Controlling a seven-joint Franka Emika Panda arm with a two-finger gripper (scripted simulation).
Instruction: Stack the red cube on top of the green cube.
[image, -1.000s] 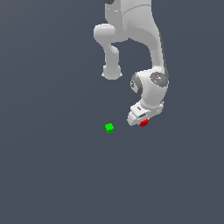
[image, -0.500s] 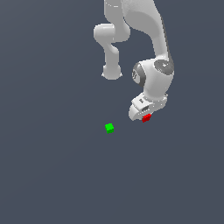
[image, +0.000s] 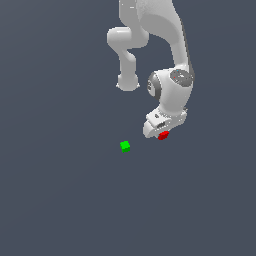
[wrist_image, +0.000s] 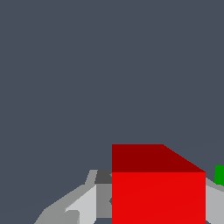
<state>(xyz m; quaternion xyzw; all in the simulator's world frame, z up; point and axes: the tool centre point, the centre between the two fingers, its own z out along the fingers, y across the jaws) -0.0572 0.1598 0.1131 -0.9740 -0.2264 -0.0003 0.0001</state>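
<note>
Red cube (image: 163, 135) sits clamped between the white gripper (image: 159, 131) fingers, filling the lower middle of the wrist view (wrist_image: 158, 192). The green cube (image: 125, 146) lies apart on the grey floor (image: 60, 190), at the gripper's eight o'clock. No writing shows.

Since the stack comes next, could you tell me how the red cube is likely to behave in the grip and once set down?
The red cube has flat faces, so it will probably sit stable, not roll. It looks rigid. Being tiny beside the end effector, like the green cube, it may tip off if misaligned.
</note>
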